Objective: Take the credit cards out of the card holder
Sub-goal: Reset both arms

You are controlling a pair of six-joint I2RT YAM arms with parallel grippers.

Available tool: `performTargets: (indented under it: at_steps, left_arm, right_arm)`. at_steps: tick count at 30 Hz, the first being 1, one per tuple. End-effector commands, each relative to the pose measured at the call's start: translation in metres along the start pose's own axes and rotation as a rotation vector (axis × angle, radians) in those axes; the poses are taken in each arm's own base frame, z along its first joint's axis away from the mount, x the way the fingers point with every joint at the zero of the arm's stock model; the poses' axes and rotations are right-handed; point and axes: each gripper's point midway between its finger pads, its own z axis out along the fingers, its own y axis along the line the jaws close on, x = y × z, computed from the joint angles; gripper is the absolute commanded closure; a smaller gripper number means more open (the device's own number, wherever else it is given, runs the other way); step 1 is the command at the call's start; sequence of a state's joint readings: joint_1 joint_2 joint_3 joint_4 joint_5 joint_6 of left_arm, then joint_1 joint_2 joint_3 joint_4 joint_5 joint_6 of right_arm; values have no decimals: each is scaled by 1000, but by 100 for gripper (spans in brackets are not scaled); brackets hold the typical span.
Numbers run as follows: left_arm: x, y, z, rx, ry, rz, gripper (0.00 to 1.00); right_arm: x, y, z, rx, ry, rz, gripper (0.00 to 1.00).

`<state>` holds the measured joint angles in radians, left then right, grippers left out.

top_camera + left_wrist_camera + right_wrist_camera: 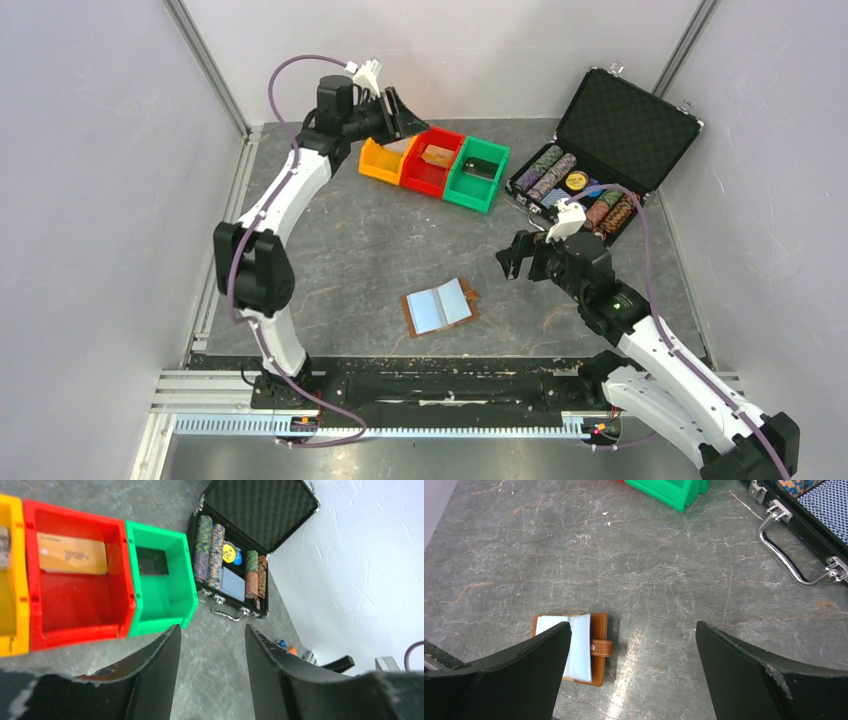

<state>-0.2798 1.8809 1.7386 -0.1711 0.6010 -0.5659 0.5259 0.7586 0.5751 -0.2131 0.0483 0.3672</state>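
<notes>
1. The brown leather card holder (440, 307) lies spread open on the grey table (350, 250), pale blue pockets up and snap tab to its right.
2. A tan credit card (72, 553) rests in the red bin (80, 610). A dark card (152, 561) rests in the green bin (165, 600) beside it.
3. The left gripper (405, 112) hangs above the bins, its jaws apart with nothing between them.
4. The right gripper (634, 630) hovers near the holder, its jaws spread wide and empty.
5. An open black poker chip case (625, 125) sits at the far right.
</notes>
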Motion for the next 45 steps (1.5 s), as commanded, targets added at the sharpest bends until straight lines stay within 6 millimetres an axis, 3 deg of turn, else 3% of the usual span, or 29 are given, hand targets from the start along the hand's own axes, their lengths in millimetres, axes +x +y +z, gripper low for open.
performTargets:
  at_steps: [1, 10, 17, 19, 20, 21, 33, 45]
  left_arm:
    - [26, -31, -42, -3, 45, -3, 40]
    - [106, -56, -137, -39, 110, 92, 31]
    - [156, -62, -184, -1, 76, 118, 22]
    - [167, -60, -190, 7, 61, 117, 13]
    - [172, -60, -193, 13, 53, 123, 2]
    - [177, -57, -196, 9, 50, 125, 0]
    - [201, -53, -210, 37, 21, 177, 0]
    - [197, -54, -213, 30, -6, 194, 0]
  right_arm:
    - [-26, 3, -13, 4, -74, -11, 2]
    - [-26, 9, -24, -47, -100, -10, 2]
    - [-42, 13, -39, -69, -181, -8, 2]
    - [-45, 11, -43, -60, -206, -6, 2]
    - [-45, 10, -44, -56, -212, -4, 2]
    - [-46, 9, -46, -52, -221, -3, 2]
    - [-57, 9, -57, -51, -276, 15, 2]
    - [-54, 6, -55, -40, -277, 37, 2]
